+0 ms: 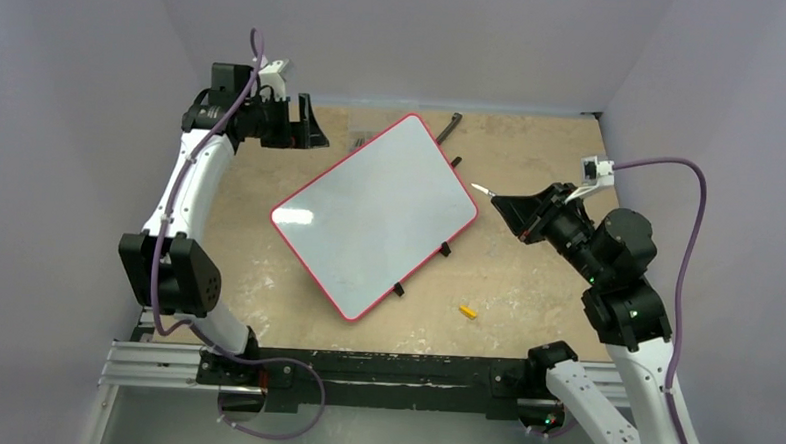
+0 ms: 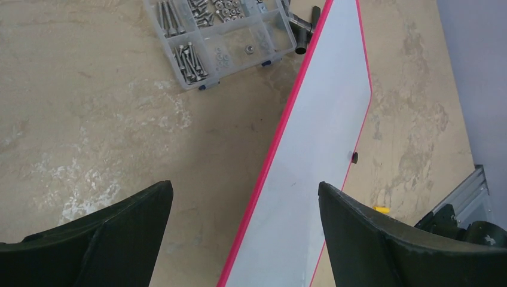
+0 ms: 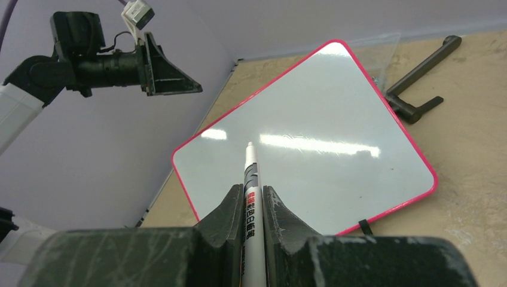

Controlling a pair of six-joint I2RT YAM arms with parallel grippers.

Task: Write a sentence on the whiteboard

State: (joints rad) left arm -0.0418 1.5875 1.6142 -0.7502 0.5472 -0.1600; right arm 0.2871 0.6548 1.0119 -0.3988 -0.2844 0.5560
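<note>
whiteboard [image 1: 374,216] pale grey-white, red frame. marker [image 3: 252,173] white with red and grey print. yellow piece [image 1: 468,310] by near edge. tabletop [image 1: 537,278] mottled tan.

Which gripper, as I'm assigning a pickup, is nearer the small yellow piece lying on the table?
Right. The right gripper, shut on the marker, hangs just beyond the yellow piece. The left gripper, open, is across the whiteboard, beyond its far-left edge.

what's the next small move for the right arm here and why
Probably swing the marker over the whiteboard and lower its tip onto it: the right gripper holds the marker off the board's right edge, tip in the air, and no writing shows yet.
</note>
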